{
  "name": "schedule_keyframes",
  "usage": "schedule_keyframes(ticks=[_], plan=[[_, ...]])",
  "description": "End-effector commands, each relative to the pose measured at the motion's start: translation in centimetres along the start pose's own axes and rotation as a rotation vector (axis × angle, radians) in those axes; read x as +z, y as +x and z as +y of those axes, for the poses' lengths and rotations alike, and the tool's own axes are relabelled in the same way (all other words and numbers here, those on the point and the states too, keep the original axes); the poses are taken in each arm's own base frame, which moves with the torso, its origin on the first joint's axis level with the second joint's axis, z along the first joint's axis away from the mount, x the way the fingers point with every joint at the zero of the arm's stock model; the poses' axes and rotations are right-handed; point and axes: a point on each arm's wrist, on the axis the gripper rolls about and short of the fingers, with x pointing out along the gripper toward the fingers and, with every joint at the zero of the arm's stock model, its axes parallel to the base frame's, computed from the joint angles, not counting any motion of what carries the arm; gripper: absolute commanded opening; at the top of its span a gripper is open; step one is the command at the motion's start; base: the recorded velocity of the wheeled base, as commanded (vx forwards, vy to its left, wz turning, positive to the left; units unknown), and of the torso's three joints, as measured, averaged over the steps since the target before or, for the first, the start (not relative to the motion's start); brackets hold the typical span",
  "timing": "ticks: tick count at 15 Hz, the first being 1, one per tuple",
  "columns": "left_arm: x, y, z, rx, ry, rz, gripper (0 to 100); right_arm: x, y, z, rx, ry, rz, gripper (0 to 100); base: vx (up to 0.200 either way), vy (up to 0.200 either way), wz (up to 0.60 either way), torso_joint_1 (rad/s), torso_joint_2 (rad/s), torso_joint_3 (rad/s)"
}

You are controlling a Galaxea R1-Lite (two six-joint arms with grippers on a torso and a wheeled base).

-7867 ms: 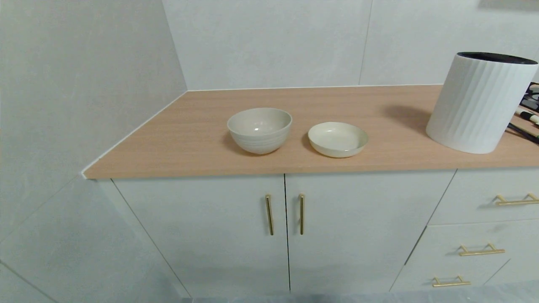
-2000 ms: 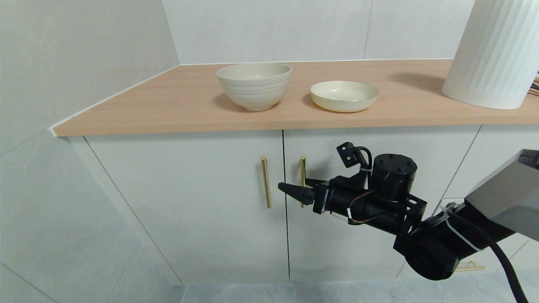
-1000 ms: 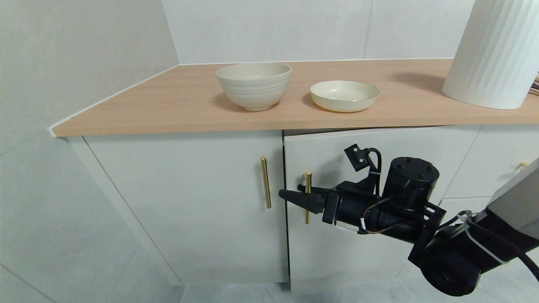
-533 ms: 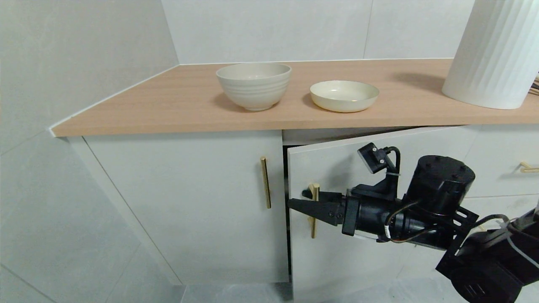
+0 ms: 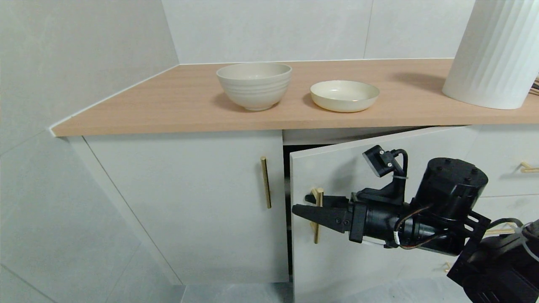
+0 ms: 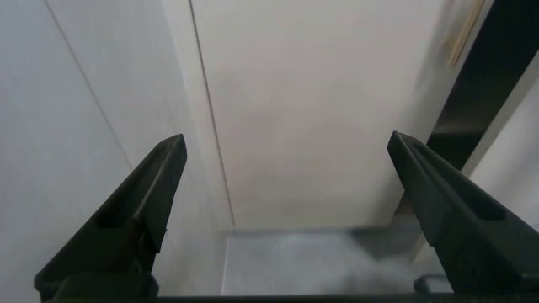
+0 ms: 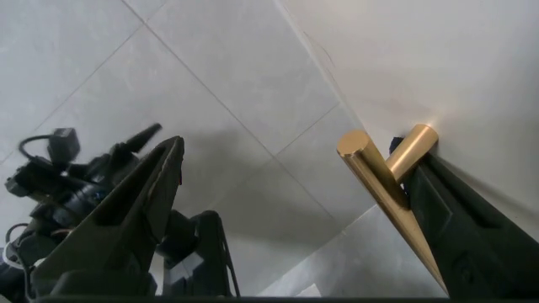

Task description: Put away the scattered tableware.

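Note:
A deep ribbed bowl (image 5: 254, 84) and a shallow cream dish (image 5: 344, 95) stand side by side on the wooden countertop (image 5: 168, 109). Below them, the right cabinet door (image 5: 379, 168) hangs partly open. My right gripper (image 5: 307, 206) is open, its fingers straddling that door's brass handle (image 5: 317, 214), one finger behind the bar. The right wrist view has the handle (image 7: 383, 181) close against one finger (image 7: 472, 236) of the right gripper (image 7: 286, 160). My left gripper (image 6: 286, 141) is open and holds nothing, low in front of the left cabinet door (image 6: 320, 109).
A tall white ribbed container (image 5: 497, 54) stands on the counter at the right. The left door is closed, with its own brass handle (image 5: 265, 182). Drawers with brass pulls (image 5: 529, 167) lie to the right. A tiled wall closes the left side.
The head camera dropped lower since the earliest frame. The right gripper reached the right door's handle and drew back, swinging the door steadily wider open. Bowl and dish have not moved.

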Motion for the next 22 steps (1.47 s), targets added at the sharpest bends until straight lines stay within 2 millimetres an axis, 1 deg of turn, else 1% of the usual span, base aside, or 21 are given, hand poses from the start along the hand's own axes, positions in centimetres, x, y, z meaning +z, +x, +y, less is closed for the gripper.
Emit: schedule_keyframes(ticks=[1,2,3,4,5,6,7,8,9,10,11,12,13,14,15,16,17,18,20,22], plan=[[1.2,-0.3,-0.1,-0.034,-0.004,-0.043,100,0.1,-0.1,0.2,0.0,-0.003,-0.003,100,0.0,0.0,0.0,0.0,0.0,0.0],[2.4,-0.6,-0.2,-0.091,-0.002,-0.078,100,0.0,-0.2,0.2,0.0,-0.01,0.0,100,0.0,0.0,0.0,0.0,0.0,0.0],[3.9,-1.0,-0.4,-0.185,-0.008,-0.087,100,-0.1,-0.2,0.1,-0.003,-0.016,0.002,100,0.0,0.0,0.0,0.0,0.0,0.0],[5.7,-1.2,-0.5,-0.331,-0.038,-0.063,100,-0.1,-0.1,0.1,-0.001,-0.017,0.004,100,0.0,0.0,0.0,0.0,0.0,0.0],[6.9,-1.1,-0.6,-0.432,-0.064,-0.022,100,-0.2,-0.2,0.1,-0.002,-0.015,0.007,100,0.0,0.0,0.0,0.0,0.0,0.0],[8.8,-0.3,-0.9,-0.556,-0.105,0.061,100,-0.2,-0.2,0.1,-0.003,-0.015,0.006,100,0.0,0.0,0.0,0.0,0.0,0.0],[10.4,1.4,-1.1,-0.634,-0.138,0.144,100,-0.2,-0.2,0.2,-0.001,-0.017,0.006,100,0.0,0.0,0.0,0.0,0.0,0.0],[11.5,3.4,-1.3,-0.693,-0.158,0.215,100,-0.2,-0.2,0.2,-0.001,-0.019,0.006,100,0.0,0.0,0.0,0.0,0.0,0.0],[12.0,5.0,-1.5,-0.735,-0.153,0.263,100,-0.1,-0.3,0.2,-0.001,-0.02,0.004,100,0.0,0.0,0.0,0.0,0.0,0.0],[12.2,5.9,-1.6,-0.758,-0.146,0.282,100,-0.1,-0.3,0.2,-0.001,-0.02,0.004,100,0.0,0.0,0.0,0.0,0.0,0.0],[12.6,9.7,-2.0,-0.823,-0.153,0.36,100,-0.2,-0.3,0.1,-0.003,-0.019,0.005,100,0.0,0.0,0.0,0.0,0.0,0.0],[12.5,11.6,-2.3,-0.841,-0.152,0.379,100,-0.2,-0.3,0.1,-0.002,-0.018,0.007,100,0.0,0.0,0.0,0.0,0.0,0.0],[11.9,14.9,-2.9,-0.86,-0.162,0.41,100,-0.2,-0.3,0.1,-0.003,-0.019,0.005,100,0.0,0.0,0.0,0.0,0.0,0.0],[11.9,14.9,-2.9,-0.86,-0.162,0.41,100,-0.2,-0.3,0.1,-0.003,-0.019,0.005,100,0.0,0.0,0.0,0.0,0.0,0.0],[9.8,19.9,-3.6,-0.86,-0.181,0.464,100,-0.1,-0.3,0.3,0.0,-0.02,0.003,100,0.0,0.0,0.0,0.0,0.0,0.0],[8.2,21.8,-3.9,-0.861,-0.194,0.51,100,-0.1,-0.3,0.3,0.0,-0.02,0.003,100,0.0,0.0,0.0,0.0,0.0,0.0],[7.2,22.6,-4.2,-0.866,-0.203,0.539,100,-0.1,-0.3,0.3,0.0,-0.022,0.003,100,0.0,0.0,0.0,0.0,0.0,0.0],[4.4,24.1,-4.9,-0.878,-0.22,0.61,100,-0.2,-0.3,0.2,-0.001,-0.02,0.006,100,0.0,0.0,0.0,0.0,0.0,0.0],[2.2,24.3,-6.3,-0.908,-0.203,0.641,100,-0.2,-0.4,0.2,-0.003,-0.019,0.008,100,0.0,0.0,0.0,0.0,0.0,0.0],[1.0,24.2,-7.9,-0.89,-0.161,0.663,100,-0.3,-0.4,0.2,-0.003,-0.017,0.011,100,0.0,0.0,0.0,0.0,0.0,0.0]])
